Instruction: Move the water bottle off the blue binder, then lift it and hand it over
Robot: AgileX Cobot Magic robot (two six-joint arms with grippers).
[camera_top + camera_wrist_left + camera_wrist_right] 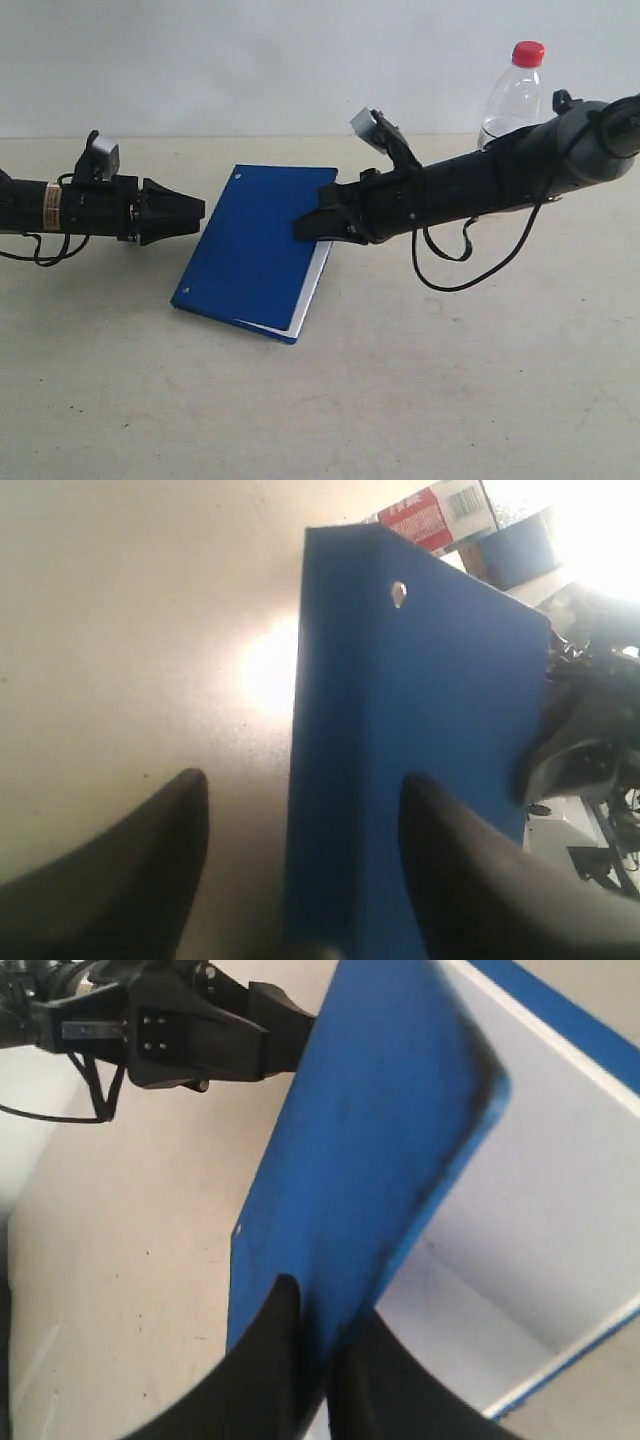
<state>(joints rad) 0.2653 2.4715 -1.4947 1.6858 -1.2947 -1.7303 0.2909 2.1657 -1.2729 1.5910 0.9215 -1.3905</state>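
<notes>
One bottle (515, 85) stands by the table's (450, 390) far edge, writing unreadable. One binder (255, 245) mid-table: right gripper (302, 228) pinches its cover; left gripper (198, 210) has its jaws spread at the opposite edge.

The blue binder (255, 250) has a smooth, matt cover, scuffed dark along one edge, with a shiny metal rivet (399, 594). The water bottle (512, 100) is clear glossy plastic; its cap (527, 53) is red plastic. The counter (450, 400) is pale, matt, faintly speckled.
</notes>
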